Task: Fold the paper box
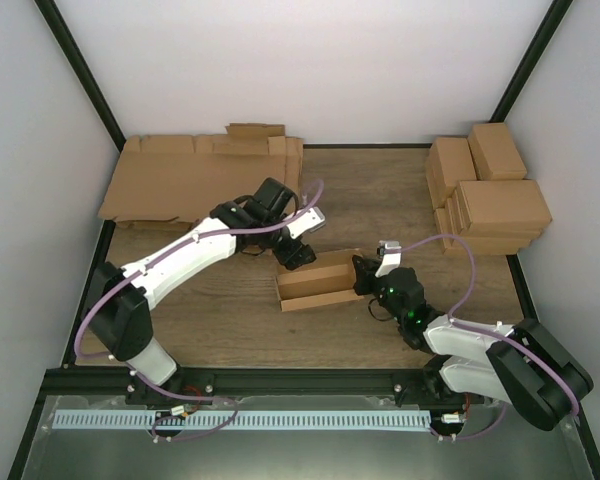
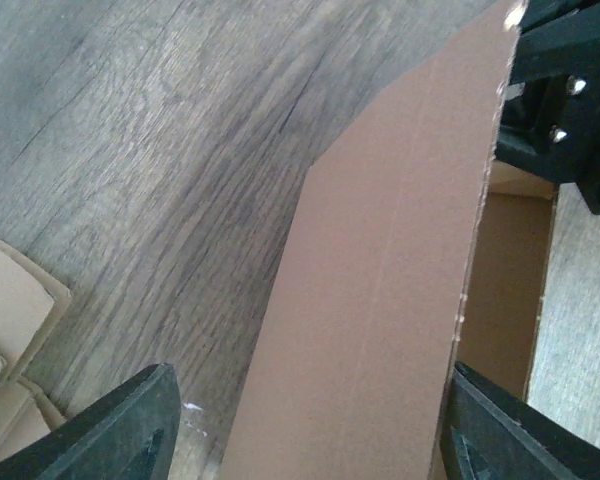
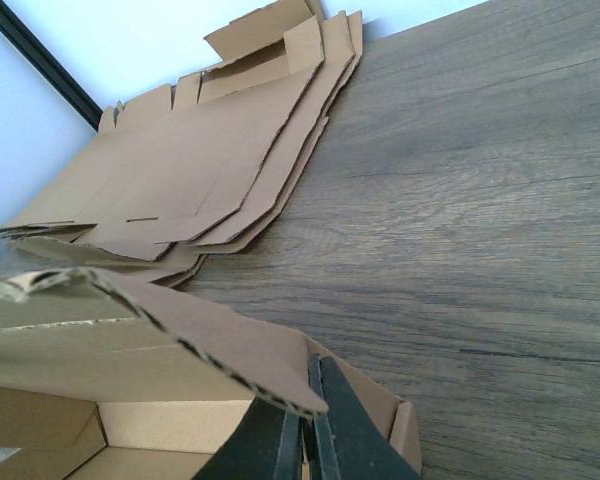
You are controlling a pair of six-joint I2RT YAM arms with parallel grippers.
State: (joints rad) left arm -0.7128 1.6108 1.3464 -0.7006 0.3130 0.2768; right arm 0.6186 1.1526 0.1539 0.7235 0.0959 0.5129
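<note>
The paper box (image 1: 315, 285) sits half-formed in the middle of the table (image 1: 230, 320), between the two arms: a shallow open tray with its walls partly raised. We judge it light and thin, stiff across its panels but ready to bend at the creases and easy to crush at the ragged cut edges. So we would hold it on a flat panel face near a crease, not by a flap tip. Being so light, it will probably slide on the wood unless one end is pinned. The left gripper (image 1: 298, 256) is at the far long side, its fingers (image 2: 120, 430) spread wide with the long panel (image 2: 380, 300) standing between them. The right gripper (image 1: 368, 272) is at the right end, its fingers (image 3: 345, 435) pressed together, apparently pinching a flap there. Piled flat sheets (image 1: 195, 180) lie at the far left and finished boxes (image 1: 490, 195) at the far right, both well apart from the work
</note>
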